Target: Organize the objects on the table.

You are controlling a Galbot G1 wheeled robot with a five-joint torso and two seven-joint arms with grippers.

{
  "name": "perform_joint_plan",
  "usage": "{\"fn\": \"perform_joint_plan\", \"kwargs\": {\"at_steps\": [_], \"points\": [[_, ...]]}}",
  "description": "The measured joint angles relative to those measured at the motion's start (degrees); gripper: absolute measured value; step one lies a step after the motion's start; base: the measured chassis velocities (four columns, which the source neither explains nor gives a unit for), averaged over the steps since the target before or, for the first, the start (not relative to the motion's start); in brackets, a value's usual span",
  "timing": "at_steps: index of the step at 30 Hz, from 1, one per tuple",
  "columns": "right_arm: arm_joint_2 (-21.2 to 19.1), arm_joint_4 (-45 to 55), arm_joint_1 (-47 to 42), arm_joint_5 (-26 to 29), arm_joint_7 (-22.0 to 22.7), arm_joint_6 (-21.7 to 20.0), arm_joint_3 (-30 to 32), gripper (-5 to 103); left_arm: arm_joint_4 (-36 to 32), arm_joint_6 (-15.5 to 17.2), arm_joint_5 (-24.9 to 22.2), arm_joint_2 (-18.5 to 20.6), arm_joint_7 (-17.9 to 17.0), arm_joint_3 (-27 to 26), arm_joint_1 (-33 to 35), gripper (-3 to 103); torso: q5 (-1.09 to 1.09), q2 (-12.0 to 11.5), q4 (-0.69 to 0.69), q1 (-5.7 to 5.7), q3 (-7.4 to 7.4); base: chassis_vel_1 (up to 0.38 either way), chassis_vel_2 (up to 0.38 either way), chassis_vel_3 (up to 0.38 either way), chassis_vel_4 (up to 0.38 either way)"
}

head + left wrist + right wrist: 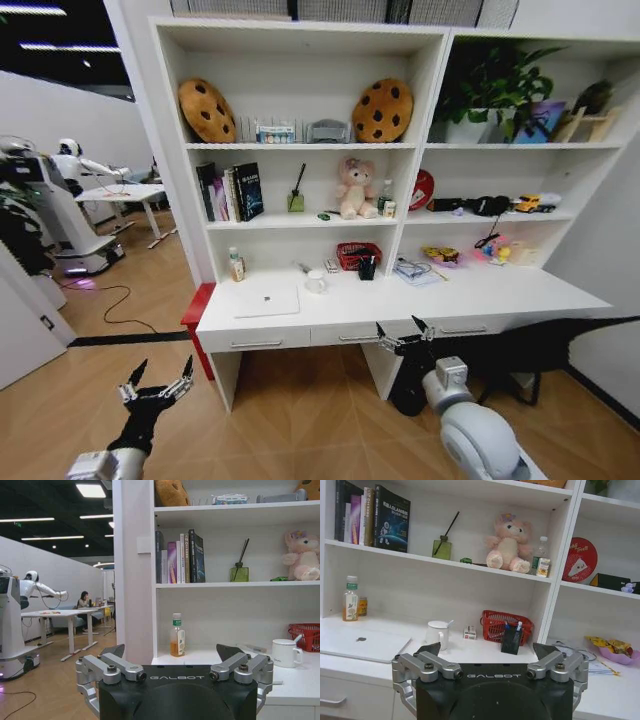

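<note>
Left gripper [157,386] hangs low off the desk's [500,290] left end, jaws wide, "GALBOT" on its body, closed laptop [266,299] flat on the left part of the top, and the right gripper [405,336] sits at the drawer front, wide open too.

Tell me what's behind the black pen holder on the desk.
Right behind the pen holder sits the red basket, against the shelf's back wall. The holder covers part of the basket's front, and what the basket holds can't be seen.
</note>
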Motion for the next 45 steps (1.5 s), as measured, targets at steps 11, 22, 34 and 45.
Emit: {"fn": "perform_joint_plan", "kwargs": {"at_steps": [11, 22, 34, 45], "points": [[0.6, 0.6, -1.4, -1.5, 0.0, 1.4, 0.0, 100, 0.0, 0.0, 0.0, 0.0, 0.0, 0.0, 0.0, 100, 0.02, 0.0, -0.01, 0.0, 0.0, 0.196, -0.202, -0.203, 0.189], [1.6, 0.5, -2.9, -2.9, 0.0, 4.2, 0.1, 100, 0.0, 0.0, 0.0, 0.0, 0.0, 0.0, 0.0, 100, 0.01, 0.0, 0.0, 0.05, 0.01, 0.022, -0.015, -0.021, 0.028], [3.5, 1.5, -3.6, -4.7, 0.8, 5.5, 0.3, 100, 0.0, 0.0, 0.0, 0.0, 0.0, 0.0, 0.0, 100, 0.02, 0.0, 0.0, 0.02, 0.01, 0.0, 0.0, 0.0, 0.0], [3.5, 1.5, -3.6, -4.7, 0.9, 5.3, 0.3, 100, 0.0, 0.0, 0.0, 0.0, 0.0, 0.0, 0.0, 100, 0.01, 0.0, 0.0, 0.02, 0.01, 0.0, 0.0, 0.0, 0.0]]}}
